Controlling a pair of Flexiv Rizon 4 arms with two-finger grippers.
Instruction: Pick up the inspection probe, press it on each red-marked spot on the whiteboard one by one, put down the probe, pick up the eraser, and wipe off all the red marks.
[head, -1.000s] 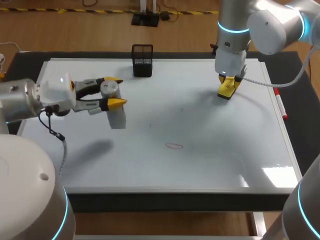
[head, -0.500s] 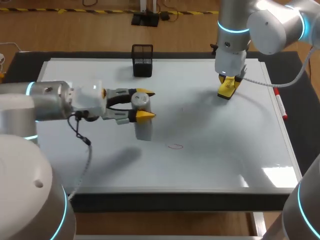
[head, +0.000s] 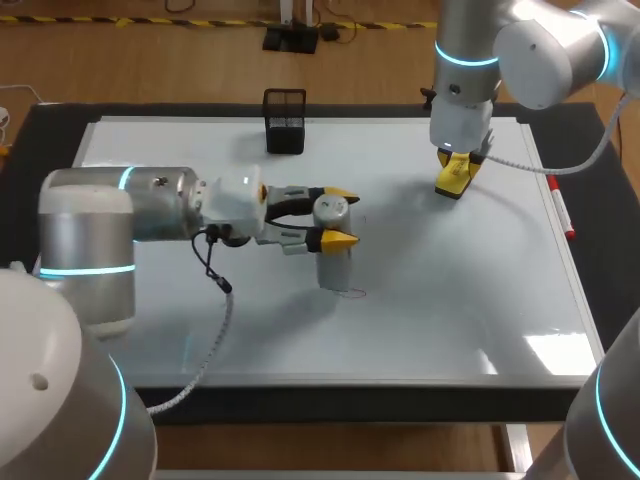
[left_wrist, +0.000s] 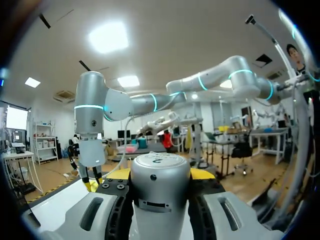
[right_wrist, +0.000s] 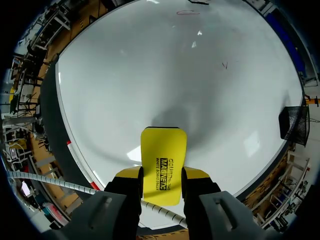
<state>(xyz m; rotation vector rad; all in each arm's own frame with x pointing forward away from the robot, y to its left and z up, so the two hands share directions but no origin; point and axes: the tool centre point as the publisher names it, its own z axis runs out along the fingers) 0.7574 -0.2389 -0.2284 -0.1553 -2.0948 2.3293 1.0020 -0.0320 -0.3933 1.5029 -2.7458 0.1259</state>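
My left gripper (head: 337, 223) is shut on the silver cylindrical probe (head: 333, 250), which stands upright over the whiteboard (head: 450, 300). The probe's lower end sits just left of a red oval mark (head: 352, 293); I cannot tell whether it touches the board. In the left wrist view the probe (left_wrist: 160, 192) fills the gap between the fingers of the left gripper (left_wrist: 160, 176). My right gripper (head: 455, 172) hangs at the back right, shut on the yellow eraser (head: 453, 180). In the right wrist view the eraser (right_wrist: 162, 165) is clamped in the right gripper (right_wrist: 163, 175), with the red mark (right_wrist: 187, 12) far ahead.
A black mesh holder (head: 285, 122) stands at the board's far edge, also seen as the mesh holder (right_wrist: 292, 125) in the right wrist view. A red marker (head: 563, 216) lies along the board's right edge. A faint dark tick (right_wrist: 225, 65) shows on the board.
My left arm has carried the probe rightward across the board, from the left side to beside the red oval. The right arm and the eraser have not moved.
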